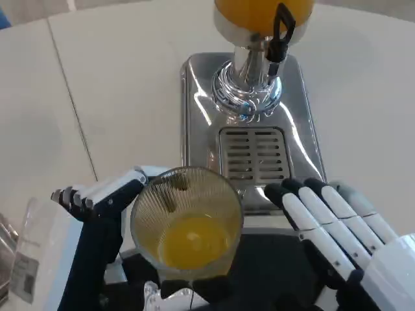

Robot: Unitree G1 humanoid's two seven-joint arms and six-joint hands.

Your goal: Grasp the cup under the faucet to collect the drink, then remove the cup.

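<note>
1. The left hand grips the ribbed cup, part-filled with orange drink, held near the drip grate, clear of the faucet.
2. The right hand waits beside it, fingers spread and empty.
3. Tilting or jerking the cup could likely spill drink onto the tabletop.

A drinks-serving setup, such as is found at a buffet or canteen, is suggested, though the room itself cannot be made out. A juice dispenser filled with orange drink is mounted on a polished metal base with a slotted drip grate. It is set on a plain white bench crossed by a thin seam.
</note>
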